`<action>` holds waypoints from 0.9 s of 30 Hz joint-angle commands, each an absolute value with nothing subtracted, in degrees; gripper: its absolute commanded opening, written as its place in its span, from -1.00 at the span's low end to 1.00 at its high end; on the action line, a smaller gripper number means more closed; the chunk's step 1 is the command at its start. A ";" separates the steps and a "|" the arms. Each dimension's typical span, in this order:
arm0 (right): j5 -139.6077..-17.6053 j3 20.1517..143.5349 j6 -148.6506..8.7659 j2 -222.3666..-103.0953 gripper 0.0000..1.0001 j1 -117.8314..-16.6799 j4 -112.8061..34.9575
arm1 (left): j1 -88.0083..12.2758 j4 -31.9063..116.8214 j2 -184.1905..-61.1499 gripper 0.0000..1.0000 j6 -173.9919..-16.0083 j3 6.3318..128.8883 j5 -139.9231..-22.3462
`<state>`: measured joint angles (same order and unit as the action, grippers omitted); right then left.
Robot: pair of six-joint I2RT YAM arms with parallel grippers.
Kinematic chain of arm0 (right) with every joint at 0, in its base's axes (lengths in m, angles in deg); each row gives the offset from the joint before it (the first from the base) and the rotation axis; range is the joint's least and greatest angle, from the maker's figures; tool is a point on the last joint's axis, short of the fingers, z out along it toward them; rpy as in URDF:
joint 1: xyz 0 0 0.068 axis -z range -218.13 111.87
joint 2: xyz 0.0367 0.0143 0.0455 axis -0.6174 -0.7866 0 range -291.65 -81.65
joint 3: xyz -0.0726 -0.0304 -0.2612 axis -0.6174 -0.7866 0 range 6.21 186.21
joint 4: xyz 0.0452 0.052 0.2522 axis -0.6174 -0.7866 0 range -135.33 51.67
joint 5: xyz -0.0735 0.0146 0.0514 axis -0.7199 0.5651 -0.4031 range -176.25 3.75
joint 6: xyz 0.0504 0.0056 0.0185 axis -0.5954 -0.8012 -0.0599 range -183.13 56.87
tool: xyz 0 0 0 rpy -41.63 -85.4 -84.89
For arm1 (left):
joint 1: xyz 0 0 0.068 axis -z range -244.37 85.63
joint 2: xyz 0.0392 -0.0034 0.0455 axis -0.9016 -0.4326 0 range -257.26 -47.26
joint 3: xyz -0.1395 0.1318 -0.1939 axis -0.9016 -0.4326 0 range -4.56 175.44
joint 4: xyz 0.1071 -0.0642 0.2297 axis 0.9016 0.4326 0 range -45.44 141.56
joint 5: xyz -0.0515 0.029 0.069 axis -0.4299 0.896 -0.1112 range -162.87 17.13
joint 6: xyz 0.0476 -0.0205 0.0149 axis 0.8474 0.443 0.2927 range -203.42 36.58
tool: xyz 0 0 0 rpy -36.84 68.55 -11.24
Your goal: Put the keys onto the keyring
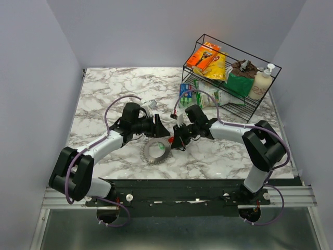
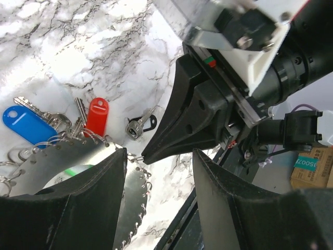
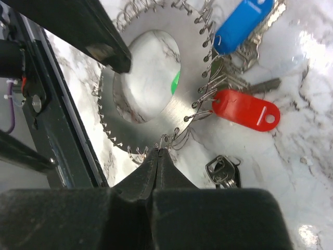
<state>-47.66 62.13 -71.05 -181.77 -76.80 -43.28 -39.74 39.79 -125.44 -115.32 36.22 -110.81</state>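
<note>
Two black-and-white robot arms meet over a white marble table (image 1: 218, 161). The keyring (image 3: 174, 122) lies flat near the table's front middle. It is a silver disc with a round hole, its rim fringed with small wire loops like gear teeth. Your right gripper (image 3: 157, 155) has its jaws pressed together, with the tips at the disc's rim among those loops. Whether a loop is actually pinched between them cannot be told. Your left gripper (image 2: 158, 169) hangs close over the disc with its fingers apart, holding nothing, and faces the right tips. Keys on a blue tag (image 3: 240, 23) and a red tag (image 3: 245, 109) sit at the rim and look as if they are on the ring. A loose key (image 3: 223, 171) with a dark head lies on the marble just beside the right tips, apart from the ring. The step in hand looks like steadying one loop so a key can go on. Keep the right tips low and steady, and avoid dragging the disc. Bring the left fingers around the loose key's head rather than its blade. The two grippers are near each other, so watch that they do not collide.
</note>
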 commanded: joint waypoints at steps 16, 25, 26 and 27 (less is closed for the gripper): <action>-52.76 60.78 -71.13 -183.08 -0.29 -76.89 -44.12 | -39.49 37.97 -124.26 0.23 -114.71 33.94 -111.63; -54.08 62.11 -71.48 -182.64 -0.26 -76.89 -45.36 | -39.49 37.79 -124.52 0.23 -114.71 33.76 -111.46; -54.34 62.28 -71.56 -182.38 -0.26 -76.89 -45.45 | -39.49 37.79 -124.52 0.23 -114.62 33.85 -111.46; -54.60 62.28 -71.74 -182.11 -0.26 -76.89 -45.54 | -39.49 37.79 -124.52 0.23 -114.62 33.85 -111.37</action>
<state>-52.29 60.53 -71.25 -182.60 -76.80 -44.42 -39.74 39.26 -125.44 -115.32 34.29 -110.83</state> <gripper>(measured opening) 0.370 0.616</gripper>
